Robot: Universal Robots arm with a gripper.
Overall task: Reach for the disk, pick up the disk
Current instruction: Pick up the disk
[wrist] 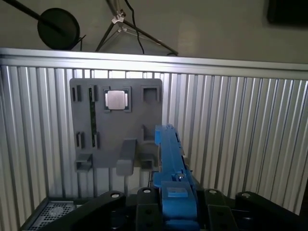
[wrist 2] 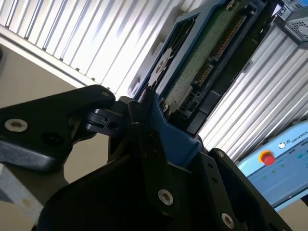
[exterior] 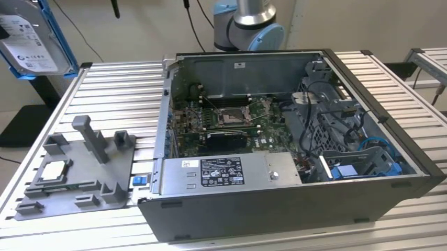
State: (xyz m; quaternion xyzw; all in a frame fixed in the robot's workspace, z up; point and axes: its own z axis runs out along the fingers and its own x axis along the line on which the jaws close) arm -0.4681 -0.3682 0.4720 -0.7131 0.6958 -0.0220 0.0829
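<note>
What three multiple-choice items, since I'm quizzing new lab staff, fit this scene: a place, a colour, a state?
1. Where is the silver chip? A in the grey fixture; B in a drawer; C on a shelf.
2. What colour edges the disk? A red; B blue; C yellow.
3. The gripper is: A open and empty; B shut on the disk; C shut on a cable.
Answers: A, it sits in a fixture recess; B, a blue frame rims it; B, both wrist views show it clamping the frame.

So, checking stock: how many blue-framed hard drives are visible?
1: the silver-metal hard drive in a blue plastic frame, in the pincer at the exterior view's left. The open grey computer case may hide more.
</note>
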